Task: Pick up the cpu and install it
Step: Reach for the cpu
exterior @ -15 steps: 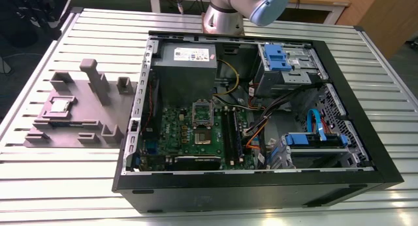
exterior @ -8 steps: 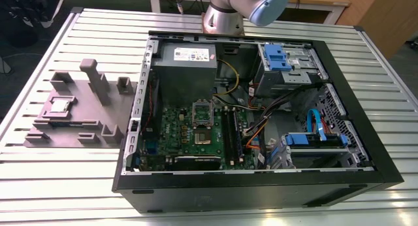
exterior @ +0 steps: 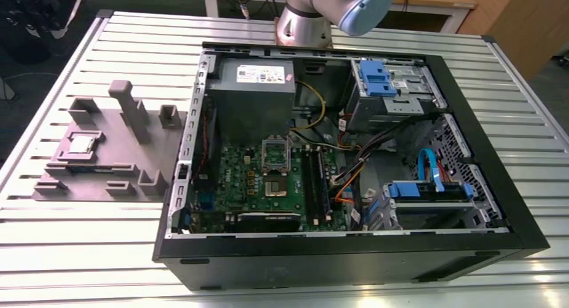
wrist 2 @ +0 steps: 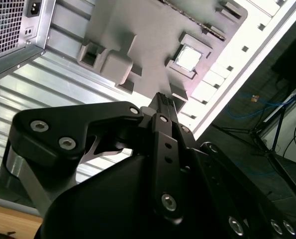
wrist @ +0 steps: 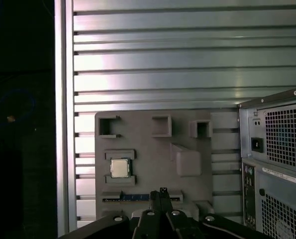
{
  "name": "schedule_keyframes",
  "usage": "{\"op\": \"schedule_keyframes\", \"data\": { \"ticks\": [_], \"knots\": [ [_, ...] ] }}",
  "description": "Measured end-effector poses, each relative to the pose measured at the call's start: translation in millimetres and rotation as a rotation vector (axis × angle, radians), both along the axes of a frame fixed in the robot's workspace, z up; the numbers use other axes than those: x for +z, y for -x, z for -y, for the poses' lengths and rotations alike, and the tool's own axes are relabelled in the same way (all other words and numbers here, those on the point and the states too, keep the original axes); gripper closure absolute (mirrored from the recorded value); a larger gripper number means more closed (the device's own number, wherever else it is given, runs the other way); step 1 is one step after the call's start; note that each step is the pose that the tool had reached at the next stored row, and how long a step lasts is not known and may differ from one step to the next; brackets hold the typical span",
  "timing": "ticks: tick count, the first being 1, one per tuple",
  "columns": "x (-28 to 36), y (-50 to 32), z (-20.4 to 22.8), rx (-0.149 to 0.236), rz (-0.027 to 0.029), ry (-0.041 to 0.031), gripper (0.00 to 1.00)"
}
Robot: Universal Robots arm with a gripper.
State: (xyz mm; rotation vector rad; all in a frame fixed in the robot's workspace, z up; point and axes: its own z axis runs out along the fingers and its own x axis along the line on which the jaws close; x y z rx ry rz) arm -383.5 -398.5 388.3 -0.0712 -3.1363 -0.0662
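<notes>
on the grey holder block [exterior: 111, 163], at the exterior view's left of the open pc case [exterior: 356, 258], lies the cpu [exterior: 82, 143]. it's flat in a square recess, silver top up, pale rim round it. block + case both rest on the slatted metal desk [exterior: 80, 255], block just beside the case wall. inside the case the motherboard socket [exterior: 276, 163] shows its shiny oblong frame w/ green centre. robot arm [exterior: 331, 11] stands at the far edge of the desk, behind the case. in both wrist views the claw [wrist: 160, 192] [wrist 2: 163, 97] hangs high over the block, well apart from the cpu [wrist: 120, 168] [wrist 2: 189, 58]. its two black fingers are pressed together, closed on nothing. cpu untouched in its recess, not yet picked up.
</notes>
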Motion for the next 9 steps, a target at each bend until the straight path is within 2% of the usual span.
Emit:
{"op": "schedule_keyframes", "data": {
  "ticks": [9],
  "knots": [
    [-1.9,12.4,-0.3,0.0,0.0,0.0,0.89]
  ]
}}
